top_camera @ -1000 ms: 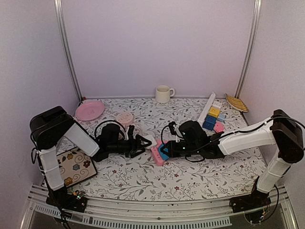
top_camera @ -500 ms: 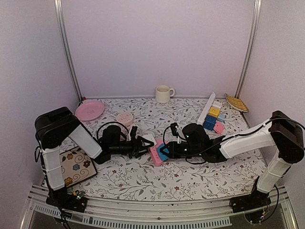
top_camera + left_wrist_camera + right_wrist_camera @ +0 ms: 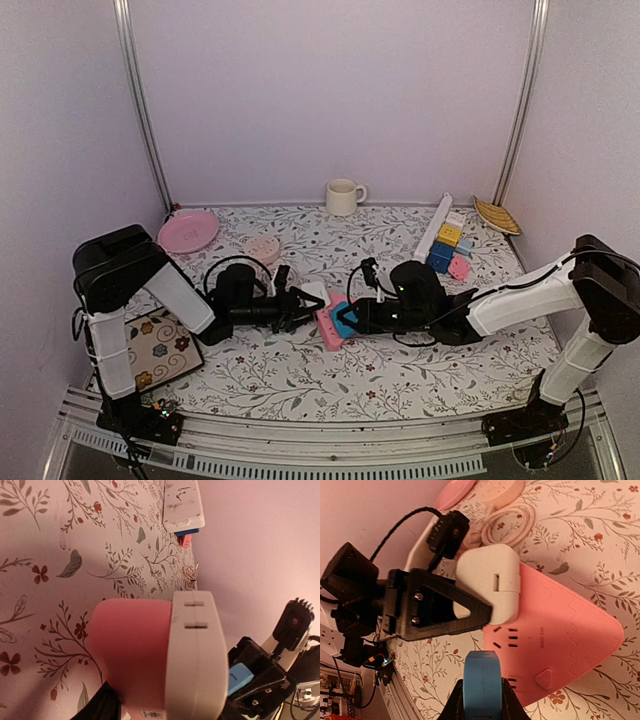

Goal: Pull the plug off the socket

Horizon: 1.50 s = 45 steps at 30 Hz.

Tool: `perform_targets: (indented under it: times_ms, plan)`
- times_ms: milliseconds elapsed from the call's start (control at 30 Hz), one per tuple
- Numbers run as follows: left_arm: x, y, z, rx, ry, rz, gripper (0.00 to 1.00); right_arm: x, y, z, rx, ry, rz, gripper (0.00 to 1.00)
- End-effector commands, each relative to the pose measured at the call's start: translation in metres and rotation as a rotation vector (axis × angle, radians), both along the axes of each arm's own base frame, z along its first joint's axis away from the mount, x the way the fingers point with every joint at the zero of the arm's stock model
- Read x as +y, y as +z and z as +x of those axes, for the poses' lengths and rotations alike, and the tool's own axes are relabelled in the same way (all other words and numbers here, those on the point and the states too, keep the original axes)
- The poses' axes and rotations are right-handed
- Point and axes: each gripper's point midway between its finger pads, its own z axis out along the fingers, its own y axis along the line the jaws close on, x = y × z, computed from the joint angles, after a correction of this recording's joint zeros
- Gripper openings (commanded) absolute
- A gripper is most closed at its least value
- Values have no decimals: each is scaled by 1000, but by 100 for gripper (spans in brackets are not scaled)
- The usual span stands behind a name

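Two grippers meet at the pink power strip [image 3: 560, 630] on the bench.
The right gripper [image 3: 481, 692] is clamped on the blue plug [image 3: 481, 672], which is clear of the strip. Just ahead, the left gripper [image 3: 305, 298] half-closes around the white adapter [image 3: 490, 577]; a firm hold cannot be told.

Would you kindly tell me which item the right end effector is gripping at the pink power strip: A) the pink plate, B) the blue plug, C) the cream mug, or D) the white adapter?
B: the right wrist view shows the blue plug pinched in the closed right end effector, by the pink power strip.
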Motion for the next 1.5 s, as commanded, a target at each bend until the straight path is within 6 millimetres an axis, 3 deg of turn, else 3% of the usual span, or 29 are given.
perform_targets:
  times_ms: [0, 233, 367, 533, 733, 867, 1200, 1367, 1467]
  plan:
    - [22, -37, 3, 4, 66, 218, 23, 17, 92, -2, -149, 54, 249, 3]
    - [28, -38, 6, -26, 80, 286, 23, 8, 113, -2, -191, 31, 266, 3]
    - [26, -37, 6, -32, 71, 281, 23, -11, 105, 8, -204, -54, 171, 4]
    - [25, -33, 6, -45, 64, 280, 24, -56, 80, 19, -187, -177, 22, 4]
    - [24, -28, 7, -59, 57, 276, 25, -133, 27, 31, -102, -364, -222, 4]
    - [22, -28, 7, -62, 50, 274, 26, -163, 5, 31, -104, -409, -371, 9]
    - [20, -22, 9, -77, 43, 272, 32, -174, -38, 33, -41, -401, -586, 12]
    - [19, -19, 9, -89, 37, 273, 32, -181, -46, 36, -30, -419, -658, 18]
    - [19, -18, 9, -92, 37, 274, 34, -178, -45, 36, -32, -411, -665, 27]
